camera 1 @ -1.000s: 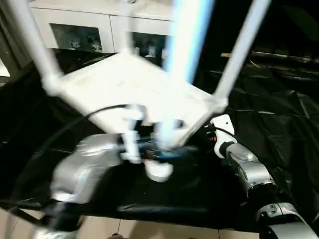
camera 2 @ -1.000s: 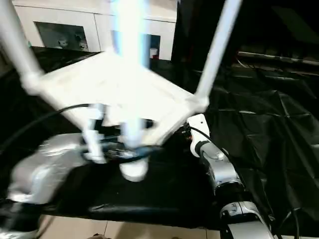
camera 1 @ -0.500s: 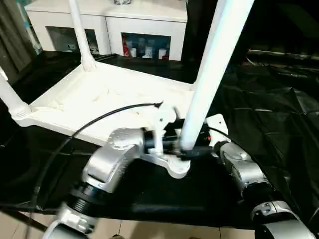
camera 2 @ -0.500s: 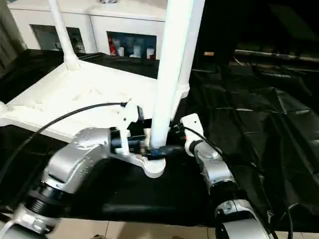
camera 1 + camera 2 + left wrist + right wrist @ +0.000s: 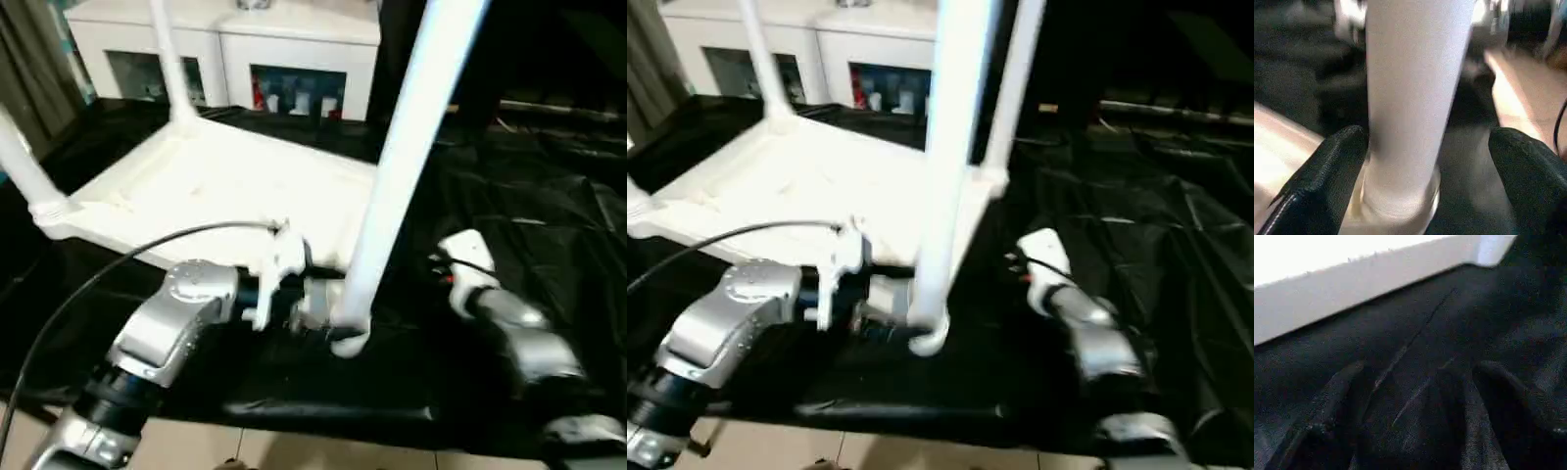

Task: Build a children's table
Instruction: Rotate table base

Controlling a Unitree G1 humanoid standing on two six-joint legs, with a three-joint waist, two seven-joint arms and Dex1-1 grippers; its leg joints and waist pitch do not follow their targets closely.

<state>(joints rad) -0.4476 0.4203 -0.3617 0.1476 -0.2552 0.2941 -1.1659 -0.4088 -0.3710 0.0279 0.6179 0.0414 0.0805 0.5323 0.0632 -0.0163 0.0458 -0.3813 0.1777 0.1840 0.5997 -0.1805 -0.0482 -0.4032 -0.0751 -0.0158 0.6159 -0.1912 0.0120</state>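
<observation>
With the left gripper (image 5: 1425, 171) spread around the near leg (image 5: 397, 186) at frame centre and the right gripper (image 5: 1415, 406) open, verify the leg is seated in the tabletop (image 5: 216, 186) before withdrawing.

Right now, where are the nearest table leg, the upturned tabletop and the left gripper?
nearest table leg (image 5: 397, 166): left eye view, middle of the shaft.
upturned tabletop (image 5: 211, 186): left eye view, bare underside.
left gripper (image 5: 1425, 161): left wrist view, midway between the black fingers.
</observation>
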